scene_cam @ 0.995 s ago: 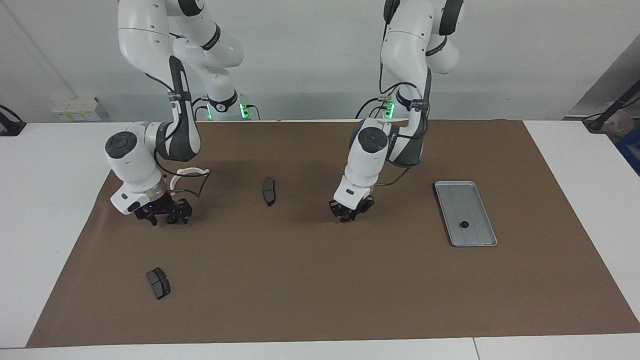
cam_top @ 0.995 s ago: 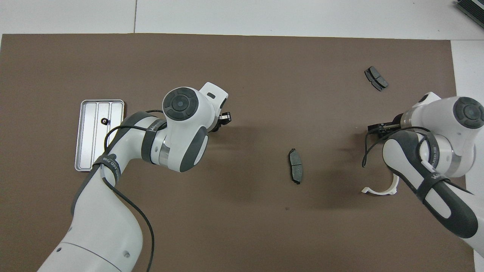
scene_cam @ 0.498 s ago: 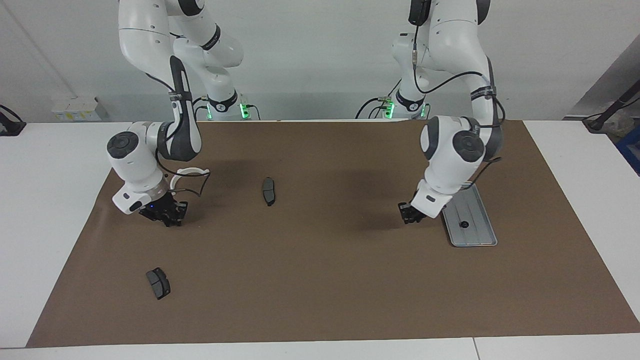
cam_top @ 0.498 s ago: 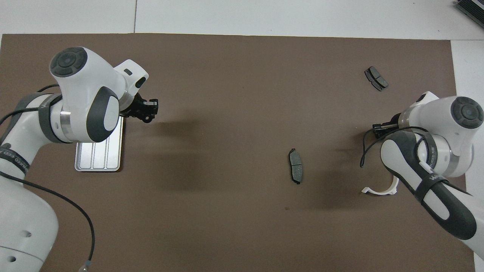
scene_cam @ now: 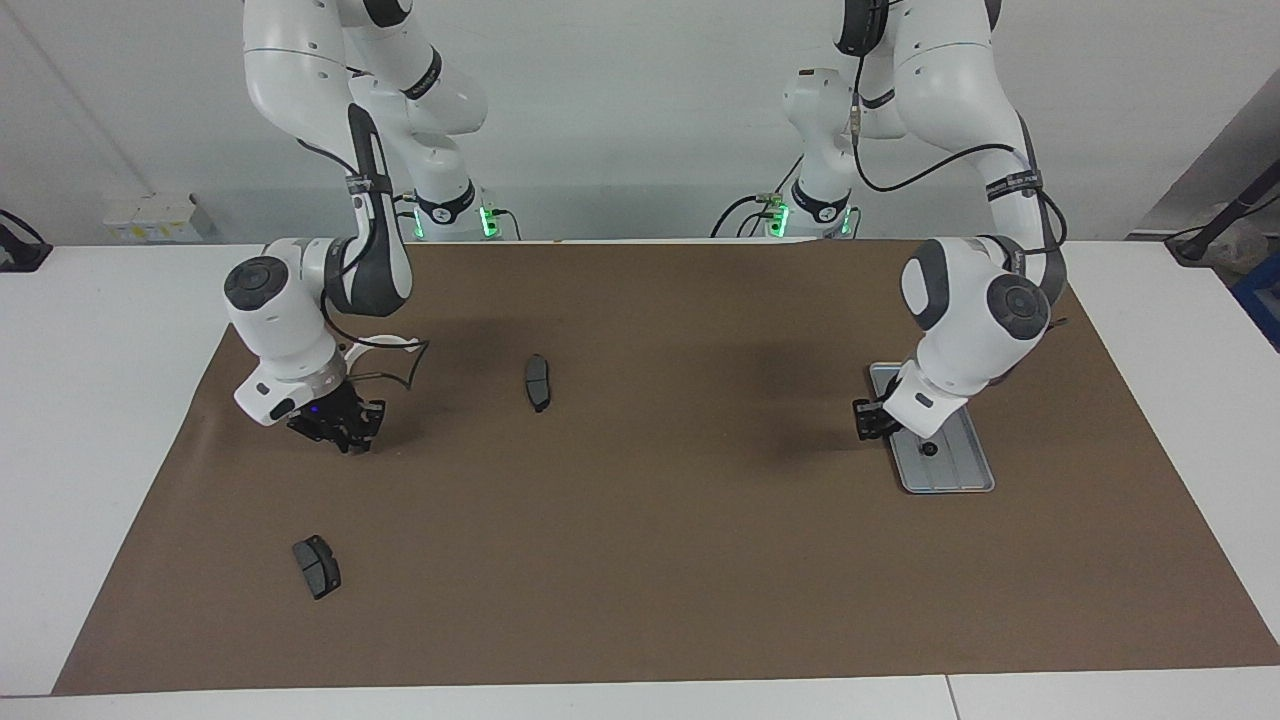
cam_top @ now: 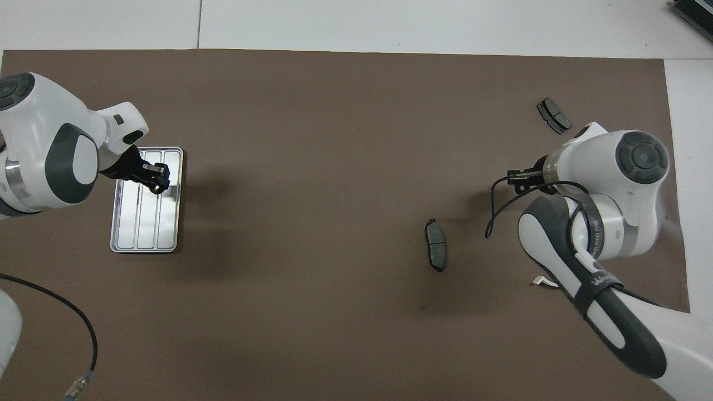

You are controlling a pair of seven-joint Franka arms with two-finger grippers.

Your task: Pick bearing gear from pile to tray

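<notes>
Left gripper [scene_cam: 868, 420] moved from mat centre to over tray [scene_cam: 955, 470] edge, fingers unreadable; gear [scene_cam: 929, 449] lies in tray just beside it. Right gripper [scene_cam: 340, 428] over mat [scene_cam: 620, 560], fingers unreadable.

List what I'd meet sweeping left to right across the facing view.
Right pincer and lone brake pad → second brake pad → left pincer → tray holding a small black gear.
</notes>
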